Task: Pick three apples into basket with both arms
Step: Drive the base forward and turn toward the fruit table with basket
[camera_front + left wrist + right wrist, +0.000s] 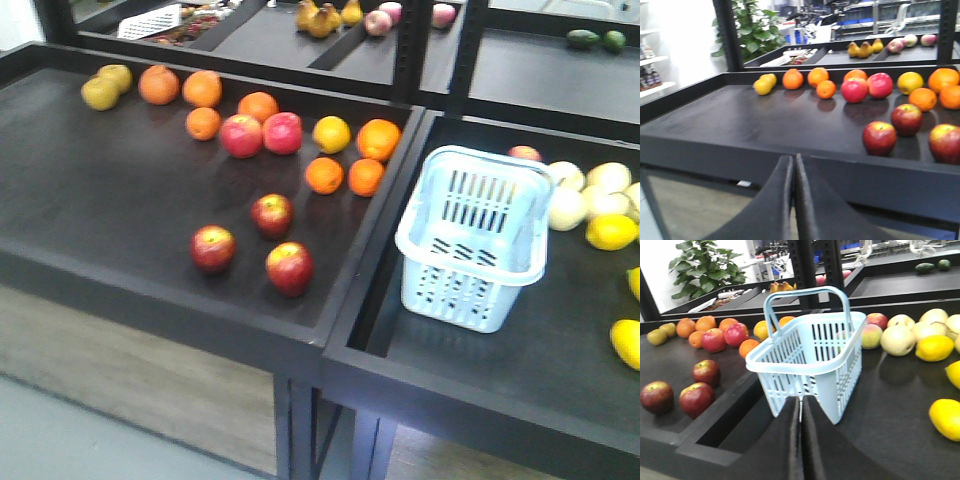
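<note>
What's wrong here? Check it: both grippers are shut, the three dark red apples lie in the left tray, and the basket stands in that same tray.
The basket stands in the right tray, not with the apples; the front view shows it. The rest holds: left gripper and right gripper are shut, and the three apples lie in the left tray.

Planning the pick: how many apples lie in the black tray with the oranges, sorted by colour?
Dark dull red round apples: 3
Brighter pinkish-red round apples: 2
Total: 5
</note>
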